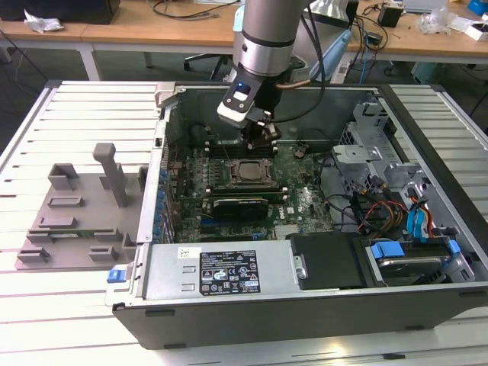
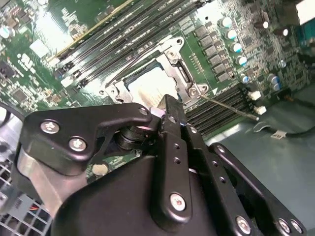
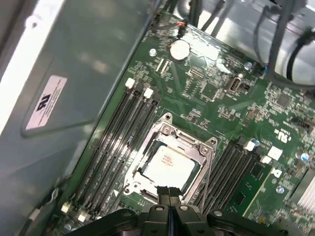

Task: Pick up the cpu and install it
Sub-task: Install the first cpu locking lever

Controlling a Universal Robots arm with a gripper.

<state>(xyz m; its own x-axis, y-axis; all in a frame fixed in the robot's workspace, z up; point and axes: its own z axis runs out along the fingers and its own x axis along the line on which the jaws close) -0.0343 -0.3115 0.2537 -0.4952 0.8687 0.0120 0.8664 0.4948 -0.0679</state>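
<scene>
The cpu lies flat in its metal socket frame on the green motherboard, inside the open computer case. Its pale silvery top shows in both wrist views. My gripper hovers just above the far edge of the socket, apart from the chip. The black fingers are pressed together with nothing between them. In the second wrist view the gripper tips end close over the socket's edge.
Black memory slots flank the socket on both sides. A grey plastic fixture tray sits at the exterior view's left, outside the case. Cables, blue connectors and a drive cage crowd the case's right side.
</scene>
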